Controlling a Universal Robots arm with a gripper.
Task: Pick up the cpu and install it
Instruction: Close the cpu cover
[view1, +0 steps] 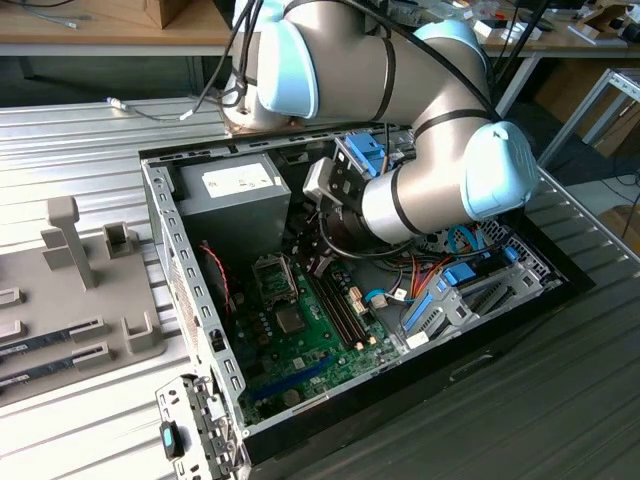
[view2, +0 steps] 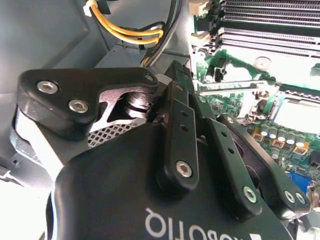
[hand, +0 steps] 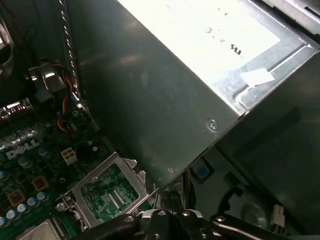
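Case (view1: 165, 215) lies open on the worktop (view1: 90, 420); power-supply box (view1: 235, 205) at its eleven o'clock. Pincer (view2: 172, 75) hangs beside that box, shut. Socket frame (hand: 107, 187) stands open; cpu (hand: 37, 232) seemingly seated already. Judged: the install step, calling for careful frame closing.

Open computer case (view1: 165, 230) is lying on the ribbed metal counter (view1: 80, 140), the grey power-supply box (view1: 235, 205) sitting at its back, green motherboard (view1: 310, 345) lying flat inside, yellow cables (view2: 125, 32) running nearby.
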